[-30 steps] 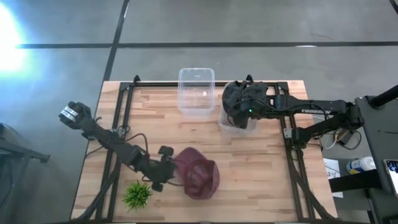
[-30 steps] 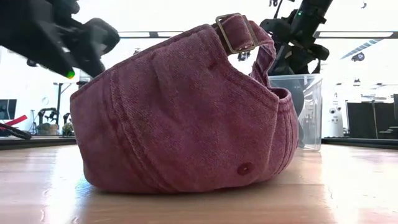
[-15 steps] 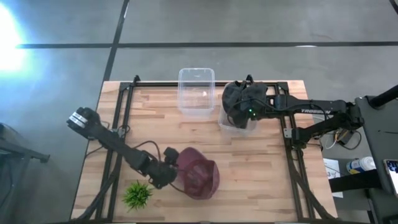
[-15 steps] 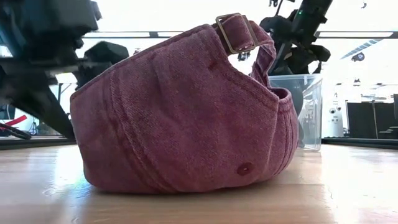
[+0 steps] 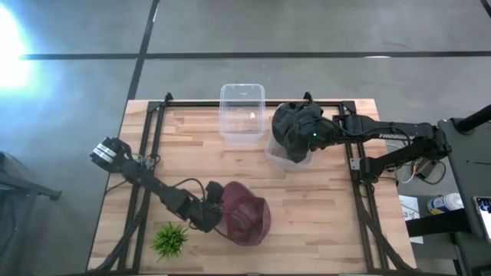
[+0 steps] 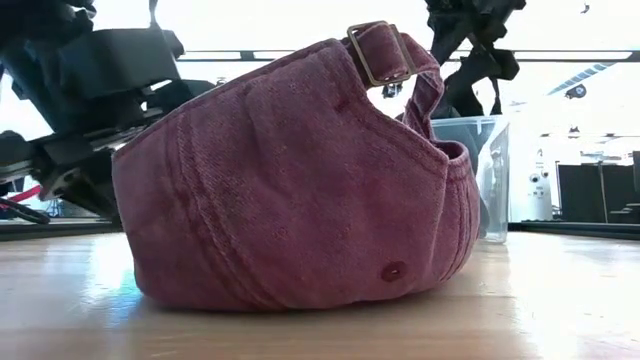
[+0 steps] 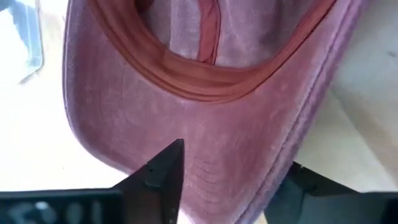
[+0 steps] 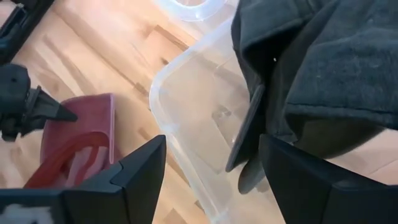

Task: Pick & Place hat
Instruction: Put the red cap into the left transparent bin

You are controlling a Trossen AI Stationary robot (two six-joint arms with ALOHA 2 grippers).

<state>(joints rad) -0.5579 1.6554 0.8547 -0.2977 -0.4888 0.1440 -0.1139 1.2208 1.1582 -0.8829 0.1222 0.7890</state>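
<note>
A maroon cap [image 5: 245, 220] lies opening-up near the table's near edge, resting on its crown [image 6: 290, 285], strap and buckle [image 6: 380, 55] on top. My left gripper [image 7: 236, 158] is open at the cap's left side, a finger on either side of the brim [image 7: 230, 143]. A dark grey hat [image 5: 298, 129] sits over the rim of a clear container [image 5: 285, 156]. My right gripper [image 8: 211, 140] is open above that container, and the hat's brim [image 8: 249, 134] hangs in the gap between its fingers. My left gripper comes in steeply downward from the table's left with the maroon brim [image 7: 249, 186] between its fingers; whether the pads touch it cannot be told. My right gripper has the dark hat [image 8: 323, 74] against its one finger [image 8: 298, 174]; I cannot tell whether they touch.
A second clear container [image 5: 242, 112] stands at the far edge, just left of the first. A small green plant [image 5: 169, 239] sits near the near-left corner, beside my left arm. Black frame rails [image 5: 146, 153] run along both table sides. Bare wood lies between the cap and the containers.
My left gripper has come down and moved right to the maroon cap's brim, which now stands between its fingers; the cap has stayed put. My right arm has risen a little, the dark hat has shifted slightly left and nearer, and the container under it now sits askew.
</note>
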